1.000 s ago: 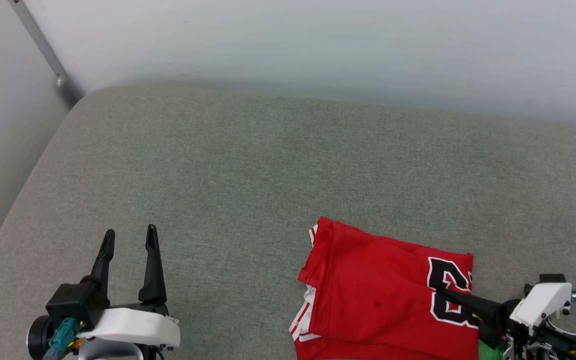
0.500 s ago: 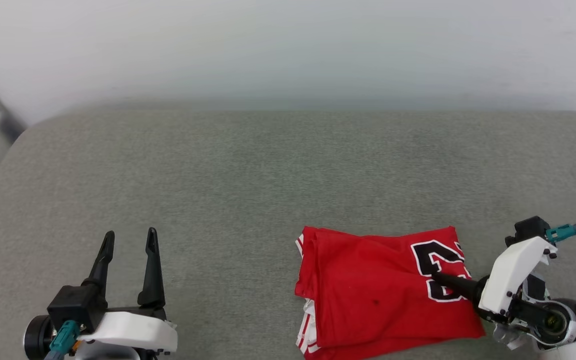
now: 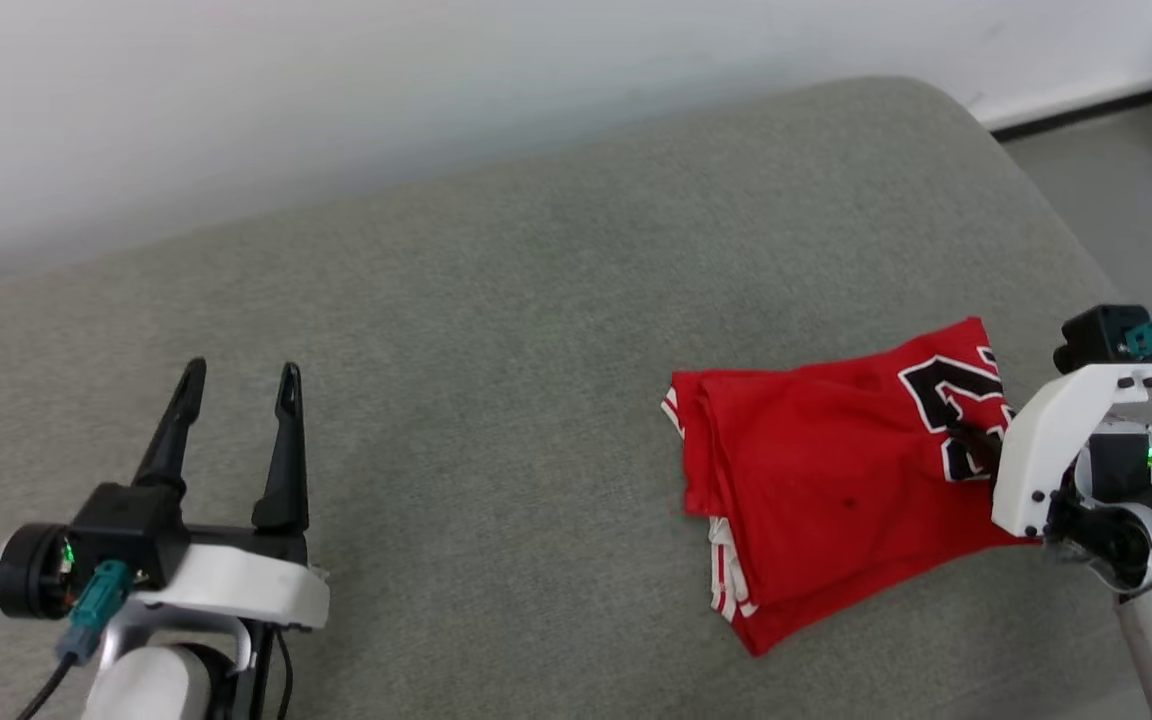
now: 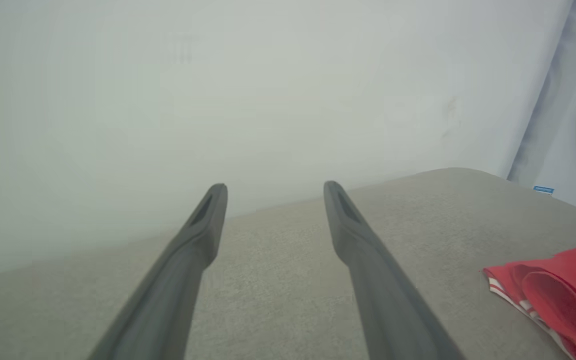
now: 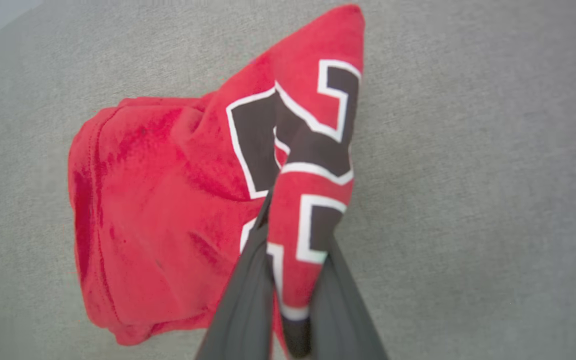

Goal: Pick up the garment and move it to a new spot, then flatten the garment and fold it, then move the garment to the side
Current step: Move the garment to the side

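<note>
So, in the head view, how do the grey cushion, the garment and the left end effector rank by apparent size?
1. grey cushion
2. garment
3. left end effector; it sits nearer the camera, yet looks smallest.

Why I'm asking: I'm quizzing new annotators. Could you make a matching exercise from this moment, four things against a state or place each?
Things:
1. left gripper
2. right gripper
3. garment
4. cushion

States or places:
a. grey fabric surface beneath everything
b. red, folded, its printed edge pinched
c. open, holding nothing, above bare fabric
d. shut on cloth

Pairs: 1-c, 2-d, 3-b, 4-a
</note>
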Motion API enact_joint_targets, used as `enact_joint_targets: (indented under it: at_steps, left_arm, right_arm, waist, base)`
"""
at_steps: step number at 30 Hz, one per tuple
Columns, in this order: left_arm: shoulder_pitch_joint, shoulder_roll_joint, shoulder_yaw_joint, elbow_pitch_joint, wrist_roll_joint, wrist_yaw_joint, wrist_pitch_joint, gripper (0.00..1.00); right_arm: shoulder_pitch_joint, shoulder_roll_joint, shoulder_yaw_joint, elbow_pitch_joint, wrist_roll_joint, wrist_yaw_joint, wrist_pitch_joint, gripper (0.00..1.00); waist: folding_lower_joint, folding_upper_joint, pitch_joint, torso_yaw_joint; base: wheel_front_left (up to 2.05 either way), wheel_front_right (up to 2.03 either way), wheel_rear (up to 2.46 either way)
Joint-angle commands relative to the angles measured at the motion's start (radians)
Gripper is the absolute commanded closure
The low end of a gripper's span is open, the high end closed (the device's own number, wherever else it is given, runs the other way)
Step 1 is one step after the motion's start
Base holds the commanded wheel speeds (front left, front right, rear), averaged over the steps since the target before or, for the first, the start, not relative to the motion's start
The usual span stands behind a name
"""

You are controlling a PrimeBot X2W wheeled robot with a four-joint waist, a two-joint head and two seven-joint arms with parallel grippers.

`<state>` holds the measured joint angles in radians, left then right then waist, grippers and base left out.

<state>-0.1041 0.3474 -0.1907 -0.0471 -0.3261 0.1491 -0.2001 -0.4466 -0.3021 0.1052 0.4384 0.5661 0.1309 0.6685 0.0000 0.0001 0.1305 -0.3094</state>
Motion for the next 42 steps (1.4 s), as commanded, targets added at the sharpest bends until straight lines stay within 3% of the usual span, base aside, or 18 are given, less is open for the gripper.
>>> enact_joint_targets:
  at_steps: [1, 6, 11, 20, 21, 22, 23, 32, 42]
  left_arm:
    - [-0.022, 0.02, 0.0, -0.015, 0.011, -0.003, 0.018, 0.0]
    - [-0.117, 0.076, -0.006, -0.092, 0.042, -0.02, 0.092, 0.0]
    - [-0.213, 0.123, -0.019, -0.17, 0.077, -0.042, 0.162, 0.0]
    - [-0.273, 0.154, -0.041, -0.257, 0.106, -0.051, 0.231, 0.0]
    - [-0.274, 0.157, -0.041, -0.263, 0.107, -0.05, 0.236, 0.0]
    - [-0.276, 0.157, -0.042, -0.268, 0.109, -0.048, 0.237, 0.0]
    - [-0.278, 0.157, -0.043, -0.272, 0.11, -0.047, 0.238, 0.0]
    - [-0.254, 0.128, -0.044, -0.238, 0.09, -0.032, 0.196, 0.0]
    - [-0.085, 0.036, -0.046, -0.078, 0.009, 0.004, 0.059, 0.0]
  right_arm:
    - [-0.047, -0.006, 0.012, 0.019, -0.039, 0.0, -0.038, 1.0]
    - [-0.175, -0.023, -0.025, 0.117, -0.123, 0.0, -0.173, 1.0]
    - [-0.3, -0.046, -0.108, 0.23, -0.185, -0.001, -0.336, 1.0]
    - [-0.429, -0.074, -0.246, 0.389, -0.312, 0.0, -0.56, 1.0]
    - [-0.438, -0.066, -0.254, 0.407, -0.33, 0.0, -0.582, 0.88]
    - [-0.447, -0.063, -0.263, 0.42, -0.35, 0.0, -0.615, 0.5]
    - [-0.455, -0.064, -0.267, 0.432, -0.373, -0.001, -0.648, 0.0]
    - [-0.476, -0.06, -0.285, 0.52, -0.494, -0.001, -0.813, 0.0]
    - [-0.318, -0.088, -0.181, 0.452, -0.518, -0.001, -0.827, 0.0]
  waist:
    - [0.0, -0.0001, 0.144, -0.136]
    - [0.0, -0.0001, 0.279, -0.185]
    - [0.0, -0.0001, 0.388, -0.178]
    - [0.0, -0.0001, 0.459, -0.143]
    - [0.0, -0.0001, 0.462, -0.141]
    - [0.0, -0.0001, 0.465, -0.138]
    - [0.0, -0.0001, 0.468, -0.135]
    - [0.0, -0.0001, 0.418, -0.12]
    - [0.0, -0.0001, 0.139, -0.059]
  base:
    - [0.0, 0.0, 0.0]
    - [0.0, 0.0, 0.0]
    - [0.0, 0.0, 0.0]
    - [0.0, 0.0, 0.0]
    - [0.0, 0.0, 0.0]
    - [0.0, 0.0, 0.0]
    - [0.0, 0.0, 0.0]
    - [0.0, 0.0, 0.0]
    - [0.0, 0.0, 0.0]
